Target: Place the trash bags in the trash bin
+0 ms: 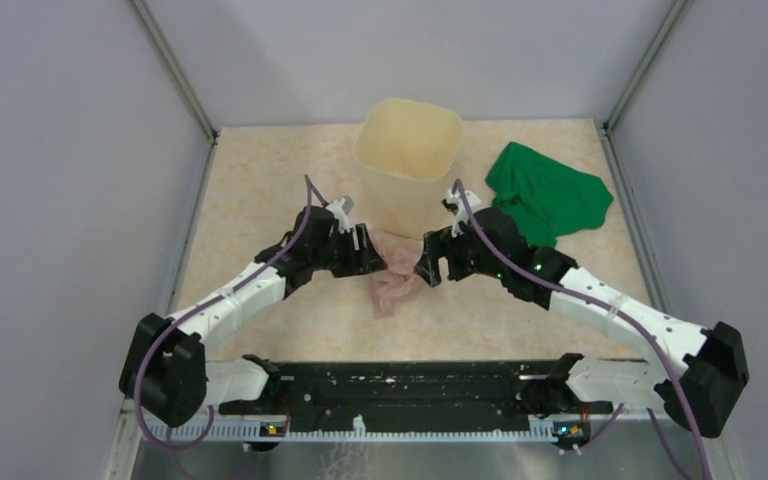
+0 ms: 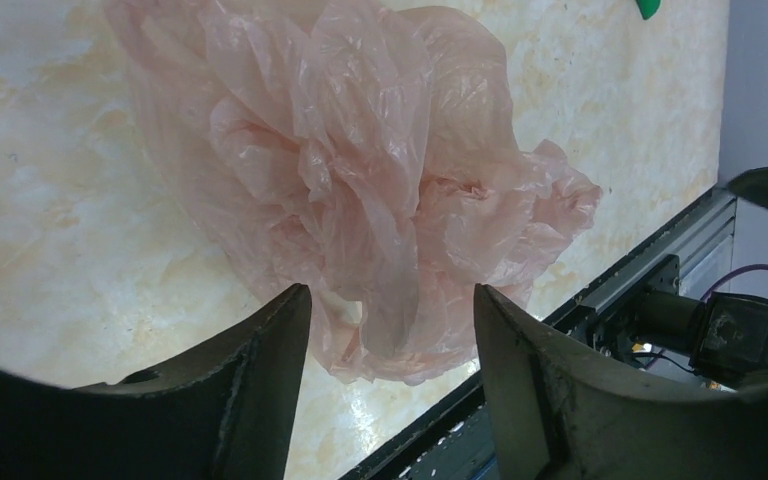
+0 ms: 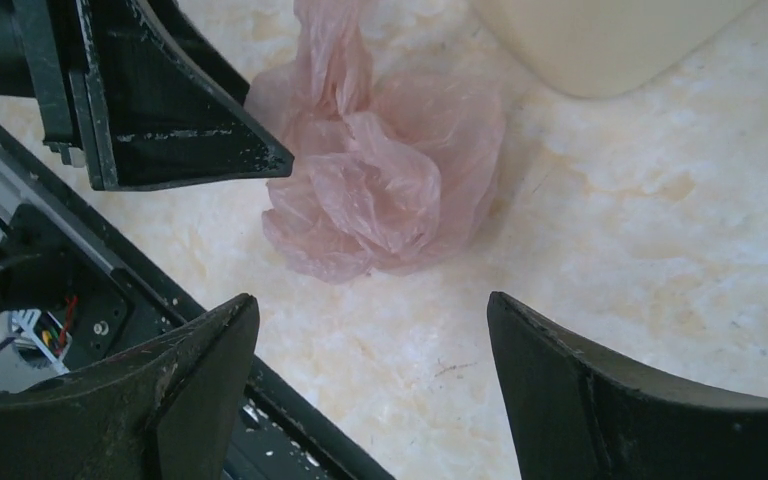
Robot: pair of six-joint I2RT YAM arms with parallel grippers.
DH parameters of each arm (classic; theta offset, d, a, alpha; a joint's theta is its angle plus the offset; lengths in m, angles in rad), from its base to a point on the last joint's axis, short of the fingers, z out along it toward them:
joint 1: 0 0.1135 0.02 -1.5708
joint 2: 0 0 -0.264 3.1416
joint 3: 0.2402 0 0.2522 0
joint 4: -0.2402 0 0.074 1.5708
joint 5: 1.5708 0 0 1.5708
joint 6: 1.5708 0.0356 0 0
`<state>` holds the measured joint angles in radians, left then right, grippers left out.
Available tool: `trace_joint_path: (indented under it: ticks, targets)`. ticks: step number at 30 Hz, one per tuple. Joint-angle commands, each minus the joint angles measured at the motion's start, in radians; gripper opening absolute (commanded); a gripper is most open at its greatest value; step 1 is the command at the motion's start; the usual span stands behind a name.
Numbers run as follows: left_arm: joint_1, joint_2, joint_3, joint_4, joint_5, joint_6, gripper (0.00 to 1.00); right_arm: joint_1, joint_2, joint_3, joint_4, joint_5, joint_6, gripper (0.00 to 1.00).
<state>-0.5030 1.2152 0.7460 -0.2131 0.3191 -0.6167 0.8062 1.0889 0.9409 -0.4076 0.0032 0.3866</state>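
Note:
The crumpled pale-pink trash bag (image 1: 395, 278) lies on the table just in front of the cream trash bin (image 1: 408, 150), which stands upright. My left gripper (image 1: 377, 252) is at the bag's left side. In the left wrist view the bag (image 2: 360, 180) fills the middle, and its lower folds reach in between the parted fingers (image 2: 270, 380) of the open left gripper (image 2: 392, 300) without being pinched. My right gripper (image 1: 427, 264) is at the bag's right side. Seen from the right wrist, it (image 3: 372, 300) is open over bare table, a little short of the bag (image 3: 380, 190).
A green cloth (image 1: 550, 195) lies right of the bin. The bin's base (image 3: 600, 40) shows at the top of the right wrist view, with a left-arm finger (image 3: 180, 130) beside the bag. A black rail (image 1: 410, 390) runs along the near edge.

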Motion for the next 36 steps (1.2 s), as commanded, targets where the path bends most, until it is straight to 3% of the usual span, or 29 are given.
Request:
trace_joint_path:
  ticks: [1,5,11,12,16,18,25,32,36]
  targets:
    - [-0.024,0.047,0.010,0.099,0.017,-0.024,0.65,0.014,0.065,-0.072,0.301,-0.068,0.014,0.84]
    - [-0.031,0.078,0.013,0.114,-0.004,-0.034,0.51,0.017,0.150,-0.110,0.428,-0.061,0.051,0.83]
    - [-0.034,0.082,0.034,0.095,0.011,-0.036,0.14,0.017,0.274,-0.124,0.496,-0.009,0.093,0.73]
    - [-0.034,0.070,0.038,0.085,0.009,-0.032,0.10,0.018,0.288,-0.121,0.497,0.009,0.096,0.67]
    - [-0.034,0.024,0.062,0.029,0.009,-0.013,0.00,0.017,0.314,-0.103,0.456,0.044,0.114,0.15]
    - [-0.033,-0.002,0.081,-0.004,-0.001,0.004,0.00,0.017,0.313,-0.084,0.362,0.121,0.126,0.00]
    - [-0.031,-0.102,0.133,-0.180,-0.149,0.062,0.00,0.008,0.161,-0.046,0.079,0.349,0.140,0.00]
    - [-0.003,-0.173,0.131,-0.242,-0.165,0.078,0.00,-0.004,0.123,0.009,-0.181,0.554,0.172,0.00]
    - [0.023,-0.178,0.135,-0.299,-0.219,0.103,0.00,-0.083,0.088,-0.012,-0.233,0.571,0.186,0.00]
